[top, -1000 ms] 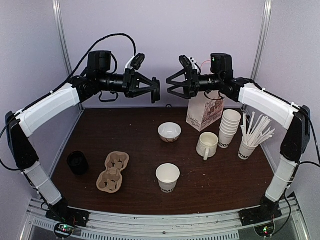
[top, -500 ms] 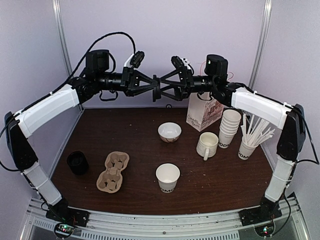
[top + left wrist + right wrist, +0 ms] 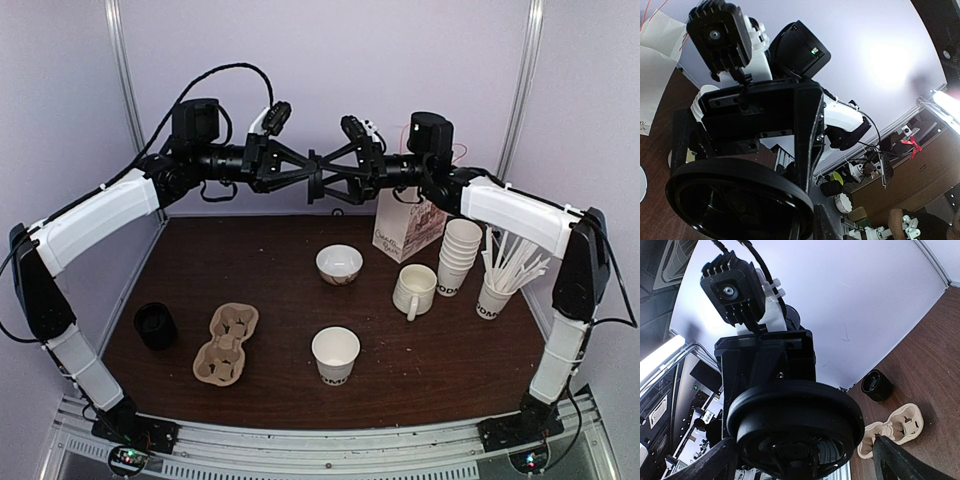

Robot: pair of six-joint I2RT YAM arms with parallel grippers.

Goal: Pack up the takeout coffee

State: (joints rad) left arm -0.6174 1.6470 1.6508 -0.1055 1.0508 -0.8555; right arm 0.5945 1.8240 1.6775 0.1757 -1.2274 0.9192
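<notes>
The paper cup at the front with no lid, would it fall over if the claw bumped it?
Probably, yes. The paper cup is narrower at its base than at its rim and looks empty, so it is likely light and easy to tip. With no lid on, its thin wall would probably squash under a hard squeeze.

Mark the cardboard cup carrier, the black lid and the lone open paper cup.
cardboard cup carrier (image 3: 226, 345): top external view, ridge between its wells.
black lid (image 3: 795, 429): right wrist view, middle of its broad face.
open paper cup (image 3: 336, 346): top external view, inside its mouth.
</notes>
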